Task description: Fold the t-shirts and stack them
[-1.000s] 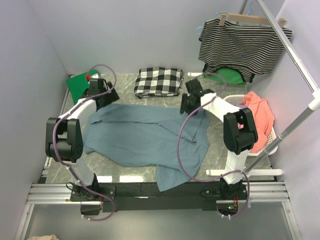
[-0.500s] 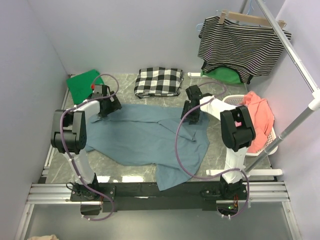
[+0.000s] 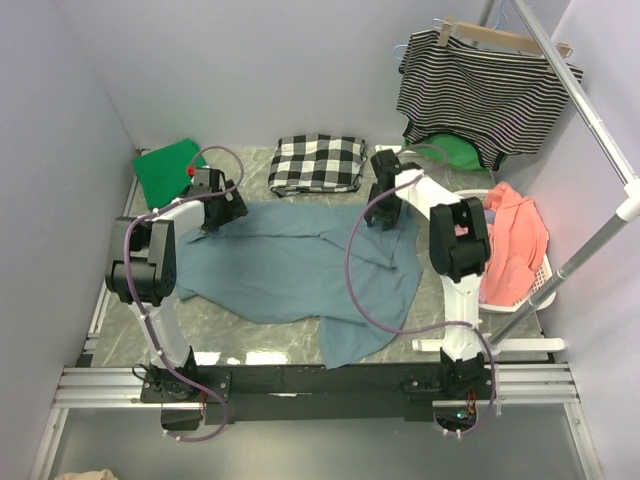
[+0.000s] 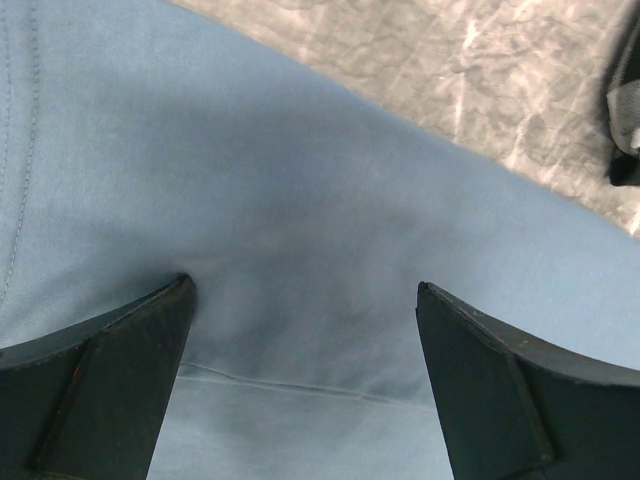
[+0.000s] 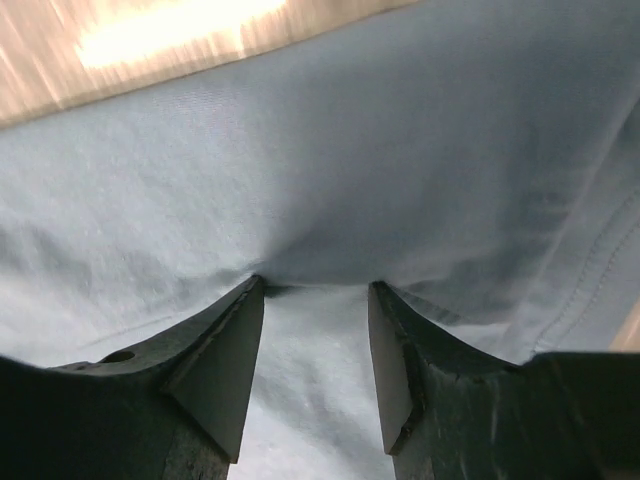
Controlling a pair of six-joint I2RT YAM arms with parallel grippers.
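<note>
The large slate-blue t-shirt [image 3: 290, 265] lies spread across the table, with a tail hanging toward the near edge. My left gripper [image 3: 222, 215] is at its far left edge, jaws wide open and pressing down on the cloth [image 4: 300, 180]. My right gripper [image 3: 385, 215] is at the shirt's far right edge. Its jaws are partly open with the tips dug into the blue cloth [image 5: 330, 150], which puckers there. A bright green cloth [image 3: 165, 167] lies flat in the back left corner.
A folded black-and-white checked cloth [image 3: 318, 163] lies at the back centre. A striped top [image 3: 485, 90] hangs on a rack at the right with green fabric [image 3: 455, 152] below it. A white basket [image 3: 540, 290] with a coral garment [image 3: 515, 235] stands at the right.
Both grippers have moved down onto the cloth, and the blue shirt lies much as before. The right arm reaches about as far as before.
</note>
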